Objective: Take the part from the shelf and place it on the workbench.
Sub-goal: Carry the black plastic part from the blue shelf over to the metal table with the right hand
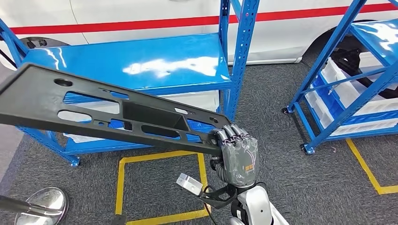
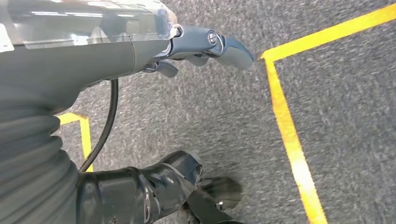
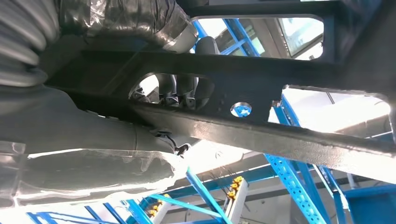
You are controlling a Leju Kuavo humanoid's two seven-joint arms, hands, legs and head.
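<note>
The part (image 1: pixel 33 98) is a long, flat black plastic panel with several cutouts. My right hand (image 1: pixel 238 154) grips its right end in front of the blue shelf (image 1: pixel 141 61) and holds it tilted, with the far end higher and out to the left. In the right wrist view the part (image 3: pixel 280 135) crosses the picture, and my fingers (image 3: pixel 180 88) show through one of its cutouts. My left hand (image 2: pixel 205 44) hangs over the grey carpet with its thumb out and holds nothing.
A second blue shelf (image 1: pixel 328 117) with white bins (image 1: pixel 347 89) stands at the right. A white vehicle with a red stripe (image 1: pixel 141 21) is behind the shelves. Yellow tape (image 1: pixel 159 157) marks the carpet. A round metal base (image 1: pixel 42 201) sits at the lower left.
</note>
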